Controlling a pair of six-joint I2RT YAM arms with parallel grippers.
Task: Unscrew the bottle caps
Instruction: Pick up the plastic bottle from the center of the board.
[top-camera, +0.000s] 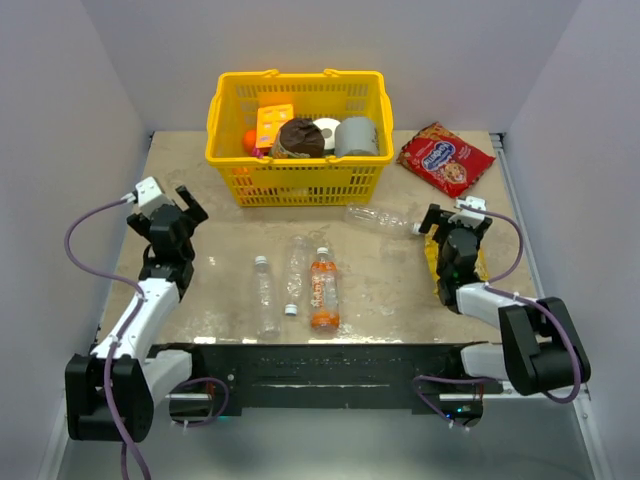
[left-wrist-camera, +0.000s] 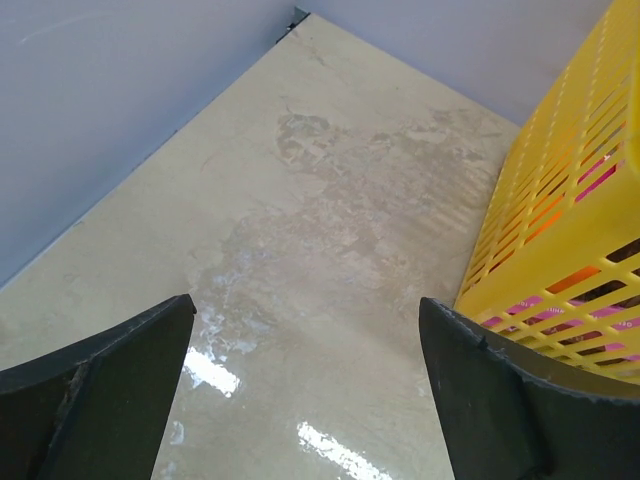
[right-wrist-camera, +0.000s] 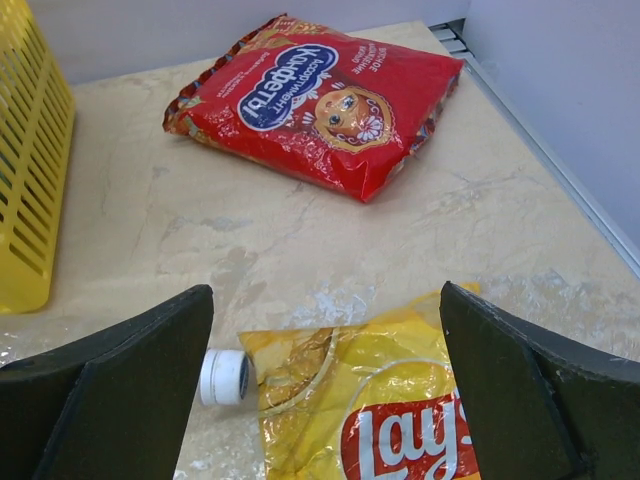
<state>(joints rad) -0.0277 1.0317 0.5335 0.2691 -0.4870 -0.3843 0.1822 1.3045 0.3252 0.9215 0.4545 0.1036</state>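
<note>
Across the counter (top-camera: 400, 290) centre: three bottles (top-camera: 322, 290) lie lengthwise, near to far, between the two arms, the orange one rightmost.
Fourth bottle (top-camera: 383, 217): lies crosswise just before the yellow basket (top-camera: 298, 180), cap end toward the right arm, which is the nearer.
Right gripper (right-wrist-camera: 325, 292): jaws wide apart, empty, above a yellow crisp bag (right-wrist-camera: 380, 410).
Left gripper (left-wrist-camera: 305, 300): jaws wide apart, empty, well apart from every bottle.
Cap (right-wrist-camera: 224, 376): just beside one right finger, which hides the bottle body.
Other caps: too small to judge.
</note>
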